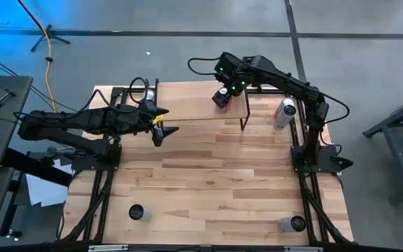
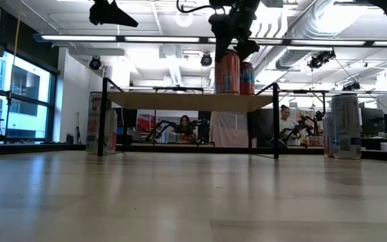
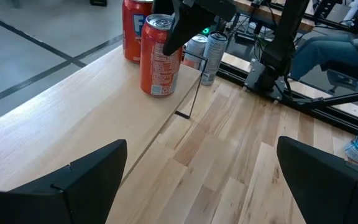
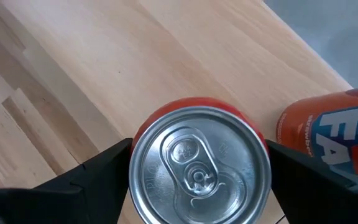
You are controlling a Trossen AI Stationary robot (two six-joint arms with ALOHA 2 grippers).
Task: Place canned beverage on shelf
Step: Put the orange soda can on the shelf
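We see the shelf point(image 1: 187, 101) standing at the far side of the table point(image 1: 208, 182), its light wood top on thin black legs. Two red cans stand upright on its right end. The right gripper point(image 4: 197, 155) hangs directly above the nearer red can point(image 4: 199, 165), one finger on each side of the can's rim. In the right wrist view the fingers point(image 4: 98, 171) lie right at the rim, and we cannot tell whether they press it or stand just clear; the jaws are spread about as wide as the can, and the can's base rests on the plank in the low view. The second red can point(image 4: 328, 134) (orange-red, with large white letters) stands just beside the first, farther back on the shelf.

The left gripper point(image 1: 165, 126) waits with its jaws released and holding nothing, above the shelf's left part, pointing toward the cans.

Other cans stand on the table: a silver one point(image 1: 284, 112) near the right arm's base, just beside the shelf's right end, one at the far left beside the shelf's left end, a dark one point(image 1: 137, 212) near the front left, and a pale one point(image 1: 294, 223) near the front right. In the low view a person point(image 2: 286, 121) sits in the room beyond the table.
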